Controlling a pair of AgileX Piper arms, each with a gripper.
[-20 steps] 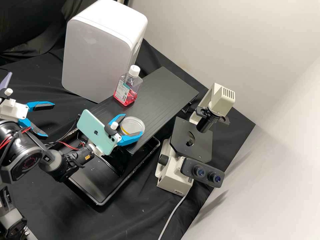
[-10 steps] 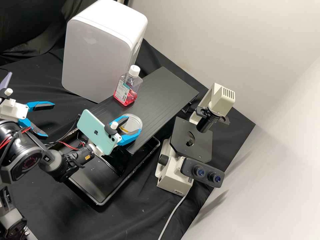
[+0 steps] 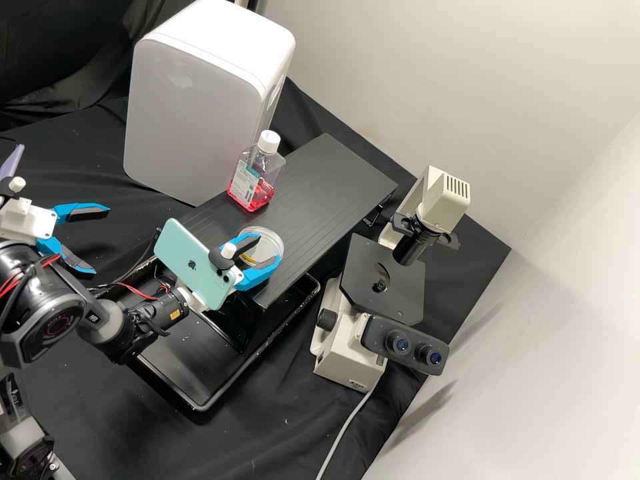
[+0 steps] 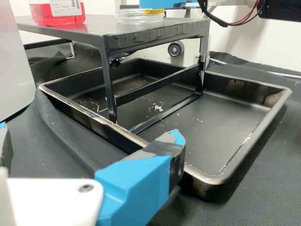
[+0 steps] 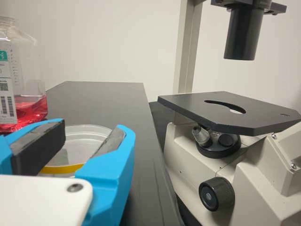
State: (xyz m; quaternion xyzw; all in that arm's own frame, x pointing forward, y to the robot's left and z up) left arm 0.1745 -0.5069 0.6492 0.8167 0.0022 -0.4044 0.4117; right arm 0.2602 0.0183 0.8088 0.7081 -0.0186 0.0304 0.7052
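I am watching my right gripper clamping the petri dish between both blue fingers, at the near end of the black raised shelf. The flask of red medium is standing farther back on that shelf. My left gripper is hanging spread wide, gripping nothing, left of the black tray. The microscope is sitting to the right.

- The high view is looking forward and down on the desk from a fixed spot off the arms, at middling range.
- The left wrist view is sitting low, close to the black tray, and is looking level under the raised shelf.
- The right wrist view is riding at shelf height, facing over the petri dish toward the nearby microscope.
- All three are sharing the shelf, the dish and the flask.
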